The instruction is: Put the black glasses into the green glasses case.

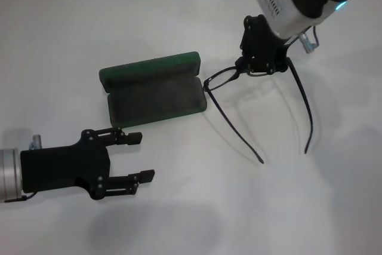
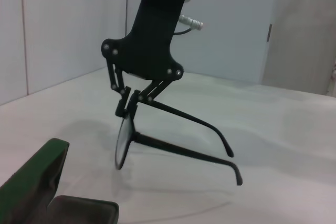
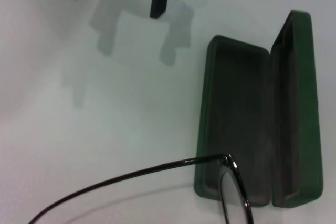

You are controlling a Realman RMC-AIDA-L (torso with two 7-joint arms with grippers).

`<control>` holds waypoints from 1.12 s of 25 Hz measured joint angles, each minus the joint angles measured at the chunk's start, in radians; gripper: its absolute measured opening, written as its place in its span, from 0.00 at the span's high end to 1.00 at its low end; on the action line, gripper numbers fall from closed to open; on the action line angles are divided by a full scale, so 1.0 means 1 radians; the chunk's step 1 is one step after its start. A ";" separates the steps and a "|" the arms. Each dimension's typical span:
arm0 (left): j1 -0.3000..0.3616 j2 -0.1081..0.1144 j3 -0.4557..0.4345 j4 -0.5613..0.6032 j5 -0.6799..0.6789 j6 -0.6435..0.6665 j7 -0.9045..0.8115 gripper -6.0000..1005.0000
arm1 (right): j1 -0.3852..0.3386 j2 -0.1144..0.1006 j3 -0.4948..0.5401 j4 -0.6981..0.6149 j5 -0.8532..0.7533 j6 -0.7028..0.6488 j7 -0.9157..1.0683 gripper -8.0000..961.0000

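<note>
The green glasses case (image 1: 153, 89) lies open on the white table, its grey lining up and its lid standing at the far side. My right gripper (image 1: 258, 68) is shut on the front of the black glasses (image 1: 233, 126) and holds them just right of the case, temple arms unfolded and pointing toward me. The left wrist view shows that gripper (image 2: 128, 109) holding the glasses (image 2: 178, 150) slightly above the table, beside the case (image 2: 31, 182). In the right wrist view one lens rim (image 3: 233, 182) hangs over the end of the case (image 3: 236, 124). My left gripper (image 1: 143, 156) is open and empty, in front of the case.
The white table (image 1: 310, 207) reaches to a light wall at the back. The left gripper's fingers (image 3: 159, 1) show in the right wrist view, apart from the case. Nothing else lies near the case.
</note>
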 joint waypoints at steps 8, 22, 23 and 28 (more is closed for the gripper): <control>-0.006 0.001 -0.001 0.000 -0.001 0.000 -0.013 0.25 | 0.000 -0.044 0.166 -0.008 0.000 -0.123 0.045 0.94; -0.038 0.004 -0.003 0.005 -0.029 0.019 -0.020 0.25 | -0.239 -0.057 0.536 -0.038 0.229 -0.107 -0.064 0.94; -0.042 0.004 -0.003 0.005 -0.031 0.020 -0.021 0.25 | -0.254 -0.055 0.533 -0.036 0.268 -0.104 -0.090 0.94; -0.059 0.010 -0.003 0.006 -0.053 0.033 -0.022 0.25 | -0.277 -0.037 0.533 -0.008 0.339 -0.109 -0.174 0.94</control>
